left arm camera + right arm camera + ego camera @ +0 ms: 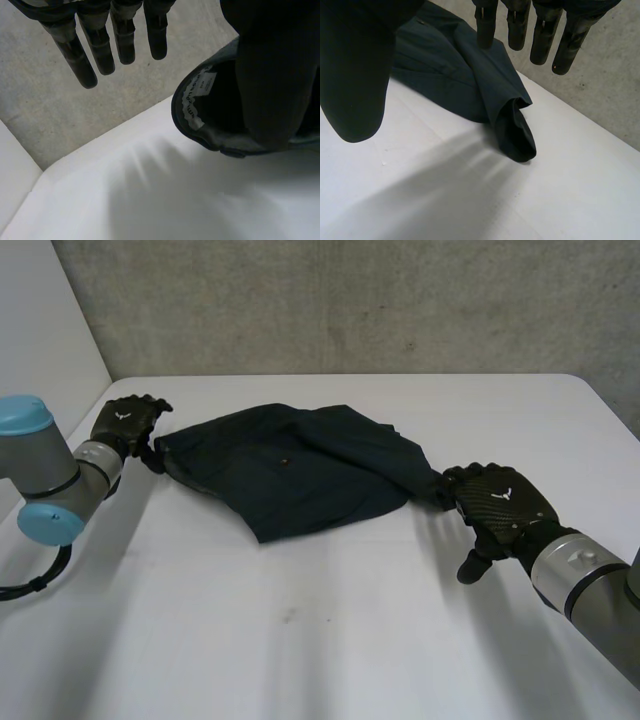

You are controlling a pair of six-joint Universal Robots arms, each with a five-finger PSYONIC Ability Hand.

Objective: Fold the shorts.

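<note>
Dark navy shorts (300, 465) lie crumpled across the middle of the white table. My left hand (128, 422) is at their left end, fingers (100, 45) straight and spread away from the thumb (272, 75). The waistband (210, 135) with its white label (197, 95) rests on the table beside the thumb, not pinched. My right hand (497, 502) sits at the shorts' right end. Its fingers (540, 35) are straight above a rolled leg opening (517, 132), with the thumb (355, 75) held apart. Neither hand holds cloth.
The white table (320, 640) stretches bare in front of the shorts. A grey concrete wall (350, 300) runs behind the far edge. My left arm (45, 475) is near the table's left edge.
</note>
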